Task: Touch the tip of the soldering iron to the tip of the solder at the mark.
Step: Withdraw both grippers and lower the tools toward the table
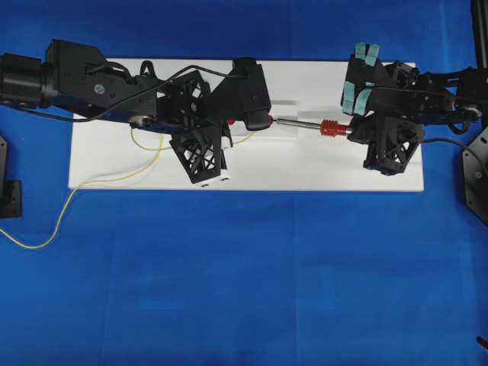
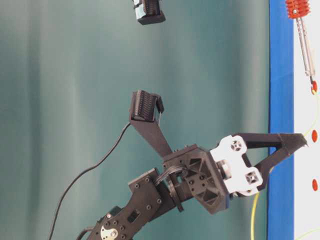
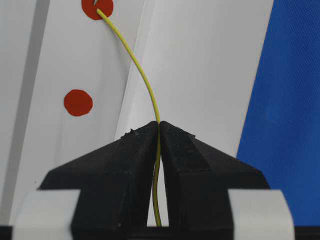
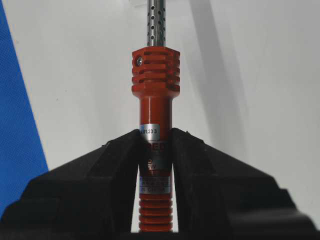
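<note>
Solder (image 1: pixel 99 181): thin yellow wire trailing from the blue-covered counter (image 1: pixel 244 290) at far left, up onto the white board (image 1: pixel 305 164), looping under the left arm.

Left claw (image 3: pixel 159 131): jaws pressed together on the solder, the wire pinched between the black fingers (image 3: pixel 125 165). In the left wrist view the wire rises out of the grip, bends left, and its end lies on the upper red mark (image 3: pixel 97 8). A second red mark (image 3: pixel 78 102) sits nearer, to the left of the wire, apart from it.

Overhead, centre: soldering iron (image 1: pixel 313 125) lies roughly level across the board, silver shaft pointing left toward a red dot just beside the left arm's end. The table-level view shows the dark tip at a red mark on the board edge; whether it touches the solder there I cannot tell.

Right claw (image 4: pixel 156 137): closed on the iron's orange-red handle, just behind the ribbed collar (image 4: pixel 155 70), a small printed label showing between the jaws. The perforated shaft runs away from the grip.
</note>
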